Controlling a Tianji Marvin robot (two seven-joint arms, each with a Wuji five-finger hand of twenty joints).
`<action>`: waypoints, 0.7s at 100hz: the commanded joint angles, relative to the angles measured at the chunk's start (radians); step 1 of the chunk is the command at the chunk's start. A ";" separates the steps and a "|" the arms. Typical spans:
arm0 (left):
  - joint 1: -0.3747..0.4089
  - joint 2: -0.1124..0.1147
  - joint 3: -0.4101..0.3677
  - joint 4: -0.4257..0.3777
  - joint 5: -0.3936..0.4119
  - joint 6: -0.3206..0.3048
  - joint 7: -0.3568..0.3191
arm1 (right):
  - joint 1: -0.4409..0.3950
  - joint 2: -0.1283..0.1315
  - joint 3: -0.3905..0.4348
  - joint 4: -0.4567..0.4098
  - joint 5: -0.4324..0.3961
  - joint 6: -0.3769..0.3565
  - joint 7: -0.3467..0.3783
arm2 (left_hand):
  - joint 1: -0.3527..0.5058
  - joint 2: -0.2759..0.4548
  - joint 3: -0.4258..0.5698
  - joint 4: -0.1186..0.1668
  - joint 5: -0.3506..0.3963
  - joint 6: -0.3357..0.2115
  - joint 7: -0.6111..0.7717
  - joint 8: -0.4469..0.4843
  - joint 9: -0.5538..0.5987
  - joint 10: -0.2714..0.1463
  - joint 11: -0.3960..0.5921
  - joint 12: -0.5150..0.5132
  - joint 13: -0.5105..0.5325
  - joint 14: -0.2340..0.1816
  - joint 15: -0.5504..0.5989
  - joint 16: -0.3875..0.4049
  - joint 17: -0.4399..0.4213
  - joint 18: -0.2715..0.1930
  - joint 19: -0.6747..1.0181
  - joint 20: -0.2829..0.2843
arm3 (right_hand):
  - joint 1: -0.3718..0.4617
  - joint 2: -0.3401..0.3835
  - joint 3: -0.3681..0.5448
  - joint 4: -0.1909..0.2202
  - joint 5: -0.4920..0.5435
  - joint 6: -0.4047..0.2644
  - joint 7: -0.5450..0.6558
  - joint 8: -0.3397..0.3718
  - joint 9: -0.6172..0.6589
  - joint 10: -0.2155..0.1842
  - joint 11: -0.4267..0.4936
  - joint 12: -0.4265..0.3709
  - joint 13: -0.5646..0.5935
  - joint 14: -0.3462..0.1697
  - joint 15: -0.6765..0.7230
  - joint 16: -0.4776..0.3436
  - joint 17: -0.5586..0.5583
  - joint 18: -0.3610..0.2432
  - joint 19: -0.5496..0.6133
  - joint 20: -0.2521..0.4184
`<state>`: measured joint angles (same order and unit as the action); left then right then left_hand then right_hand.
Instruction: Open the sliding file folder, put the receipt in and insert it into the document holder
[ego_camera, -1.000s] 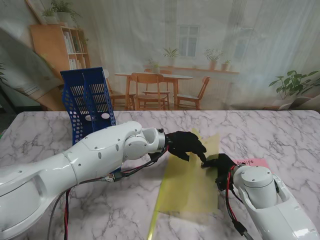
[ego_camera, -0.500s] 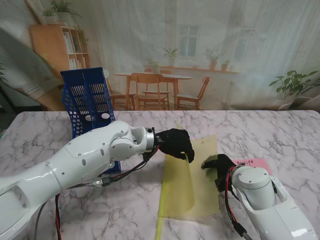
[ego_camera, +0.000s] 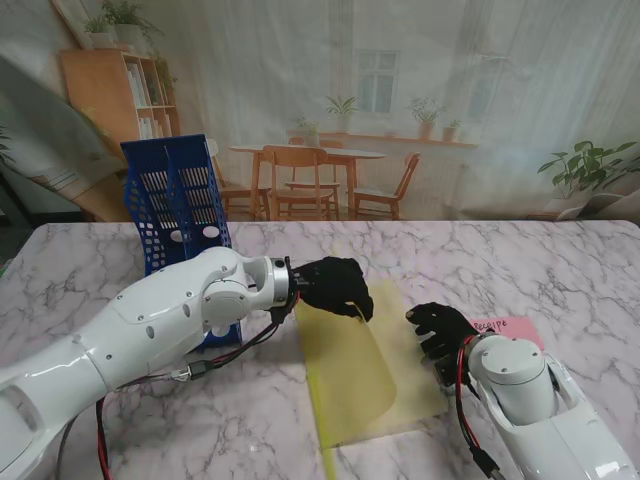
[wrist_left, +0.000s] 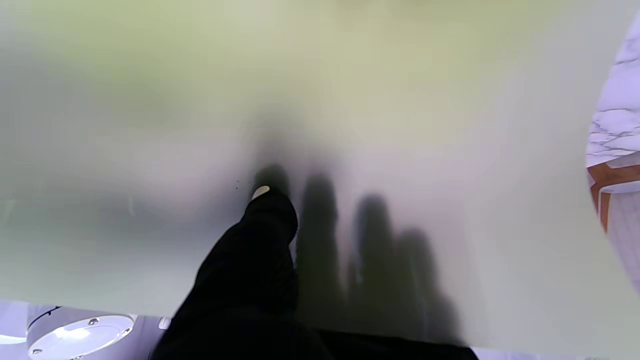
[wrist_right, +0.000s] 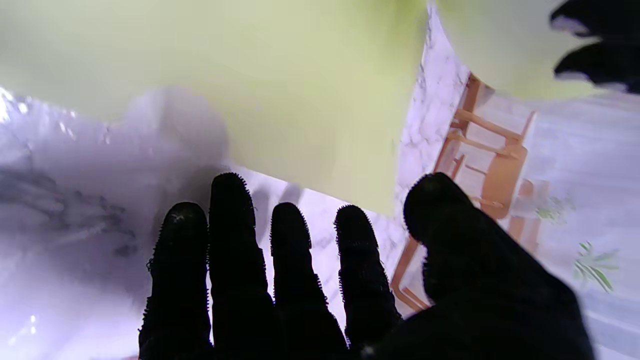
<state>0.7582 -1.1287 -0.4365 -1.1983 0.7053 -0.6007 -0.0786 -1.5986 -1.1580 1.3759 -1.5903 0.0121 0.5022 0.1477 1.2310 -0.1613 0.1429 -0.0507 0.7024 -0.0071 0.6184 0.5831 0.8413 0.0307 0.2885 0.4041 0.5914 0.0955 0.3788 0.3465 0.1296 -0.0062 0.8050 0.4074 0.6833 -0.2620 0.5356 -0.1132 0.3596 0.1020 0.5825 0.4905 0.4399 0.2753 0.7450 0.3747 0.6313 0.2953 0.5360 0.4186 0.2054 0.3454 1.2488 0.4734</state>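
The yellow sliding file folder lies on the marble table, its long axis running away from me; the left hand pinches its raised far-left cover; the right hand, fingers spread and empty, hovers just right of it, apparently beside the pink receipt.

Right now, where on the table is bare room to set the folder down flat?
Bare marble lies far right, beyond the receipt, and along the far edge behind the folder. The near left, beside the left arm, is also bare. The middle is crowded: left hand pinching the folder, right hand open beside it, holder at far left.
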 joint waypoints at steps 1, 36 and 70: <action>-0.011 -0.014 0.011 0.016 -0.005 -0.003 -0.002 | -0.027 -0.006 0.022 -0.018 0.020 -0.008 -0.036 | 0.060 0.055 0.069 0.012 0.091 -0.035 0.213 0.070 0.030 -0.015 0.008 0.011 0.024 0.001 0.021 0.011 0.004 -0.029 0.052 0.017 | -0.052 0.020 -0.024 0.023 -0.031 -0.045 -0.003 0.020 -0.034 -0.019 -0.013 -0.005 -0.036 -0.024 -0.021 -0.013 -0.028 -0.036 -0.011 0.021; -0.027 -0.027 0.035 0.029 -0.025 -0.002 -0.002 | -0.136 -0.017 0.149 -0.094 -0.024 -0.223 -0.142 | 0.060 0.055 0.069 0.014 0.092 -0.036 0.218 0.071 0.034 -0.016 0.007 0.010 0.027 0.002 0.022 0.009 0.007 -0.028 0.057 0.019 | -0.068 0.001 -0.002 0.022 0.087 -0.095 0.012 0.004 0.002 -0.015 -0.008 -0.010 -0.026 -0.024 0.034 -0.003 -0.009 -0.041 0.009 0.075; -0.022 -0.024 0.029 0.027 -0.018 -0.002 0.001 | -0.219 0.025 0.234 -0.140 -0.363 -0.347 -0.112 | 0.060 0.057 0.068 0.015 0.092 -0.034 0.215 0.069 0.034 -0.014 0.006 0.008 0.028 0.004 0.023 0.008 0.007 -0.027 0.057 0.019 | -0.290 -0.119 -0.018 -0.008 -0.090 -0.334 -0.135 -0.092 -0.202 -0.094 -0.084 -0.026 -0.297 -0.105 -0.040 0.013 -0.167 -0.131 -0.091 0.113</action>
<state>0.7379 -1.1515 -0.4051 -1.1700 0.6850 -0.6008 -0.0653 -1.8079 -1.1457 1.6020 -1.7327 -0.3245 0.1638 0.0494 1.2310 -0.1613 0.1430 -0.0508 0.7024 -0.0071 0.6190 0.5835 0.8413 0.0304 0.2885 0.4042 0.6092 0.0917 0.3799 0.3466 0.1388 -0.0062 0.8179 0.4080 0.4492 -0.3444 0.5369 -0.1095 0.3195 -0.1535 0.4733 0.4351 0.2876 0.2144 0.6976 0.3528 0.3931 0.2305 0.5362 0.4295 0.0723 0.2639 1.1974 0.5638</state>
